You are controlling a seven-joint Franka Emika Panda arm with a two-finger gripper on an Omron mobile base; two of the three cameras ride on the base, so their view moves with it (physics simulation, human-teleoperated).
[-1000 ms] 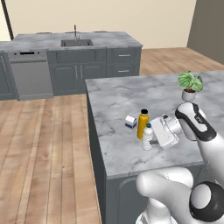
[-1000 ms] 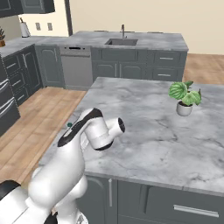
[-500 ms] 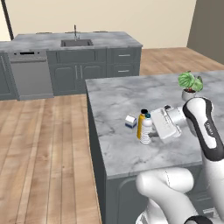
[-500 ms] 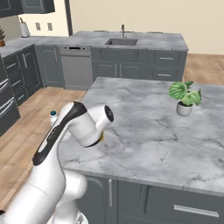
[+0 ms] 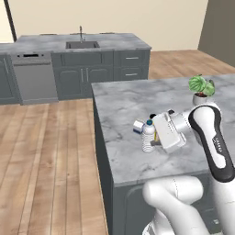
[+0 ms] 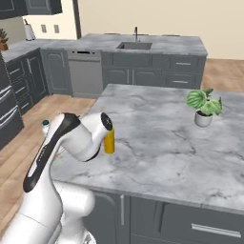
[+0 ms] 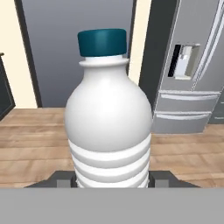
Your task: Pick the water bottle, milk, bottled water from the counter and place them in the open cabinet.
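Marble, grey-white and veined, tops the counter [image 5: 124,110] in the left base view. The plastic bottle [image 5: 148,136] is held upright in the gripper, lifted off the counter near its left edge, well away from the potted plant [image 5: 200,88] at its far right. The gripper [image 5: 153,135] reaches in level from the plant's side and sits right against the plastic bottle. A sliver of the orange bottle [image 5: 156,136] shows just behind the plastic bottle, on the plant's side, mostly hidden by the hand. The milk carton [image 5: 138,126] sits just beyond the plastic bottle, further from the robot. Past the counter runs a dark grey unit with a sink [image 5: 82,44] and a dishwasher [image 5: 35,82].

From the right base view, the orange bottle [image 6: 109,142] stands upright on the counter [image 6: 190,143], far from the plant [image 6: 204,104], its upper part covered by the arm's wrist. The blue-green cap [image 6: 45,123] of the plastic bottle peeps out past the arm at the counter's left edge.

Along the hand view, the plastic bottle [image 7: 108,127] rises dead centre, cap [image 7: 102,42] on top, between the two fingertips [image 7: 65,181], one on each side of its ribbed lower body. The fingers are closed on it. A steel fridge [image 7: 192,65] stands behind.
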